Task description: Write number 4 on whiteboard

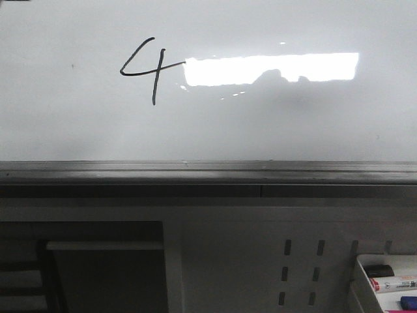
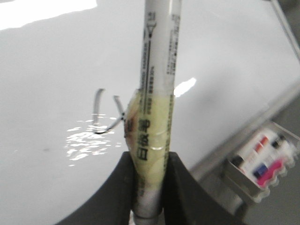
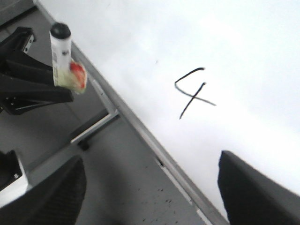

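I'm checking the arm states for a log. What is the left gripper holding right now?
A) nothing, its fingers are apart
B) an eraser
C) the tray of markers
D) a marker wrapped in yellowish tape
D: in the left wrist view the left gripper is shut on the marker, its tape-wrapped barrel between the two dark fingers.

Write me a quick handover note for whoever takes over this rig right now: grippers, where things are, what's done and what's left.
Left gripper: shut on the marker, fingers clamping its taped lower barrel; the marker is held off the board.
Right gripper: open and empty, over the lower edge of the board.
Whiteboard: the number 4 is drawn in black, upper left of the front view, beside the light glare.
Marker tray: lower right, below the board's rail, holding spare markers.
Done: the 4 looks complete.
Left: probably only putting the marker away and retracting the arms.
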{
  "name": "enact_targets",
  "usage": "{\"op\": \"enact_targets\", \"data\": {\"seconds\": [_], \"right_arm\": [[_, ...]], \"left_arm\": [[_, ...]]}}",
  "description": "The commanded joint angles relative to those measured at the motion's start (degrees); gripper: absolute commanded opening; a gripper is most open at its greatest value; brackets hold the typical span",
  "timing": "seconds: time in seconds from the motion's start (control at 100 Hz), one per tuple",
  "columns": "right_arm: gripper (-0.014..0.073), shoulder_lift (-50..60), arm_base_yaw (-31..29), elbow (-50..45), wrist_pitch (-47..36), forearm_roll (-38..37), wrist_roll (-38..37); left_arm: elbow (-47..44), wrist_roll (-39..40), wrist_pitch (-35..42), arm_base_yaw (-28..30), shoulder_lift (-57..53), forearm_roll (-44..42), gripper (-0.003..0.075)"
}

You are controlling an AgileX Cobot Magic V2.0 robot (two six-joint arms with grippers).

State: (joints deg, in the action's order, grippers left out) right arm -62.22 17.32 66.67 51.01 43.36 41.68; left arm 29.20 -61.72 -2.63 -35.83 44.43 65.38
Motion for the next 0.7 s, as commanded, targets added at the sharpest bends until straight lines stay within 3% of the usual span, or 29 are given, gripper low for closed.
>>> {"op": "enact_targets", "data": {"seconds": [0.0, 0.26, 0.69], "right_arm": [[0.0482, 4.9, -1.4, -1.8, -5.7, 2.2, -0.4], [0.0436, 14.9, -1.4, -14.9, -19.6, 5.1, -0.4], [0.0436, 18.8, -1.4, -18.0, -18.7, 5.2, -0.4]], "left_arm": [[-0.4, 1.4, 13.4, -0.3, -1.5, 8.8, -0.002], [0.3, 1.5, 22.2, -0.3, 4.3, 9.5, -0.002], [8.0, 2.9, 23.7, -0.3, 20.5, 9.4, -0.002]]}}
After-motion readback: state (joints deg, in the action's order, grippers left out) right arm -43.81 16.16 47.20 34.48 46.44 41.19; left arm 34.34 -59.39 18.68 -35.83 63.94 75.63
